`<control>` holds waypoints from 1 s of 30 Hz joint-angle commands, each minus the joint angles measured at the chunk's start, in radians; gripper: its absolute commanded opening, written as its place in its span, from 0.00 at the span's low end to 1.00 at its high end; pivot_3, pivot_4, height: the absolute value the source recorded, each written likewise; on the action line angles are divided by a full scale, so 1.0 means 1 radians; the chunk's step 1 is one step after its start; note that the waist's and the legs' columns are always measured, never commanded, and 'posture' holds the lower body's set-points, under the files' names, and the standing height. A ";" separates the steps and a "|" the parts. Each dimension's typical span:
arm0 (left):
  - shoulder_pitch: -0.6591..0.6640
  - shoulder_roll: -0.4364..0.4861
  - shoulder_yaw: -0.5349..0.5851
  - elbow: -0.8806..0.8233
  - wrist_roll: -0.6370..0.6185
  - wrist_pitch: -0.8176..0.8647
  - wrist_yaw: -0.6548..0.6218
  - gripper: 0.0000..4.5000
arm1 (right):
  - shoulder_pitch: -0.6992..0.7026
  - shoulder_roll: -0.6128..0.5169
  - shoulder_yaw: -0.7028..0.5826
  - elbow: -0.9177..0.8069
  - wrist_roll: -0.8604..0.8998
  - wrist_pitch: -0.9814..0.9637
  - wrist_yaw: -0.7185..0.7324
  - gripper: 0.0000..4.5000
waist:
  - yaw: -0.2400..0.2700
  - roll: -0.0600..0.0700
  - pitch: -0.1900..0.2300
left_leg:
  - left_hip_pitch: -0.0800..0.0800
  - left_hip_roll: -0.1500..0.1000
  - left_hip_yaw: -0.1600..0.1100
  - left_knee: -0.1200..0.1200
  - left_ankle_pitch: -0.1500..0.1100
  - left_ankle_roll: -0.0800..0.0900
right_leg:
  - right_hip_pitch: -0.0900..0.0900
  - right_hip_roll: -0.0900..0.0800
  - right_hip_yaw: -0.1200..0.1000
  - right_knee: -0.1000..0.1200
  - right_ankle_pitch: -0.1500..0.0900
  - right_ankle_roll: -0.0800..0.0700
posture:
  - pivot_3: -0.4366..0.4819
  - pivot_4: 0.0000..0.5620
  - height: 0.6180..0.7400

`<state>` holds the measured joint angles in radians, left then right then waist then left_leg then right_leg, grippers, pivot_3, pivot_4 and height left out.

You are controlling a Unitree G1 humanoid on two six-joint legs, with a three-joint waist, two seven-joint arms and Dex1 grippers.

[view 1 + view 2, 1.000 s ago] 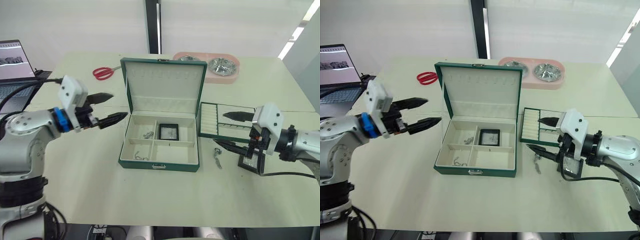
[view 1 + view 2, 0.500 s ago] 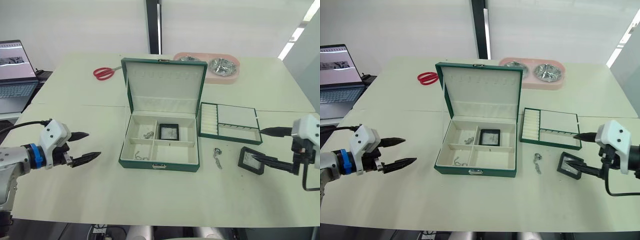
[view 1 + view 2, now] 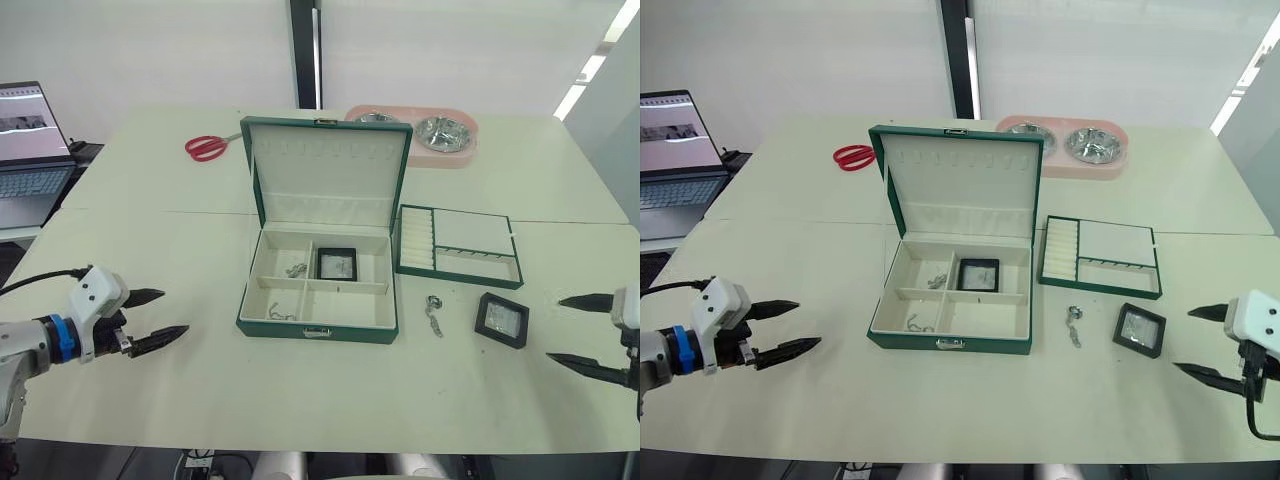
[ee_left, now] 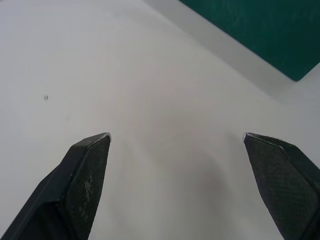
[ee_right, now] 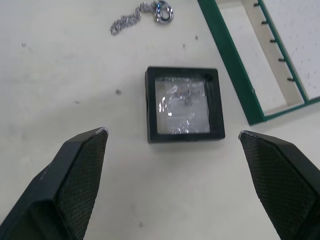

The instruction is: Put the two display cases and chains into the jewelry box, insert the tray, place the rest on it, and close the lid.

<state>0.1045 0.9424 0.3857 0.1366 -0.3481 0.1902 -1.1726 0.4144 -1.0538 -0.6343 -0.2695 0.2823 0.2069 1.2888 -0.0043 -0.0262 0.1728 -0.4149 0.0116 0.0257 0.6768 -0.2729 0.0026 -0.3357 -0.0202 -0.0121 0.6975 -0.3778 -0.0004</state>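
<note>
Claws, my left (image 3: 157,315) and right (image 3: 582,336), hang wide open and empty because one small black square display case (image 3: 501,319) lies on the table (image 3: 300,400) beside the dark green jewelry box (image 3: 318,280).

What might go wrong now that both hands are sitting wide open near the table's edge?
One display case and a thin chain lie on the table, outside the jewelry box. The right hand could nudge the flat case instead of gripping it. The chain looks hard to pinch and may slip out. If the tray went in first, both would be left out.
</note>
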 commanded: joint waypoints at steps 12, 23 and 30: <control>0.060 -0.020 0.050 0.004 -0.040 -0.128 -0.027 0.97 | -0.010 0.043 -0.057 0.037 0.005 -0.065 -0.034 1.00 | -0.001 0.001 -0.001 | 0.001 0.000 0.000 0.000 0.000 0.000 | 0.001 0.000 0.000 0.000 0.000 0.000 | 0.48 0.27 1.00; 0.059 -0.041 0.043 0.010 -0.060 -0.174 -0.030 0.97 | -0.012 0.045 -0.049 0.050 -0.001 -0.119 -0.032 1.00 | -0.001 0.001 -0.001 | 0.001 0.000 0.000 0.000 0.000 0.000 | 0.001 0.000 0.000 0.000 0.000 0.000 | 0.48 0.27 1.00; 0.056 -0.043 0.043 0.013 -0.064 -0.175 -0.033 0.97 | -0.021 0.039 -0.031 0.058 -0.005 -0.128 -0.033 1.00 | -0.001 0.001 -0.001 | 0.001 0.000 0.000 0.000 0.000 0.000 | 0.001 0.000 0.000 0.000 0.000 0.000 | 0.48 0.27 1.00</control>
<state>0.1642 0.8998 0.3991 0.1545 -0.3936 0.0317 -1.2031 0.4021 -1.0055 -0.6462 -0.2111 0.2758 0.0937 1.2594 -0.0055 -0.0251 0.1718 -0.4138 0.0116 0.0261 0.6768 -0.2729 0.0026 -0.3348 -0.0202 -0.0119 0.6976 -0.3778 -0.0004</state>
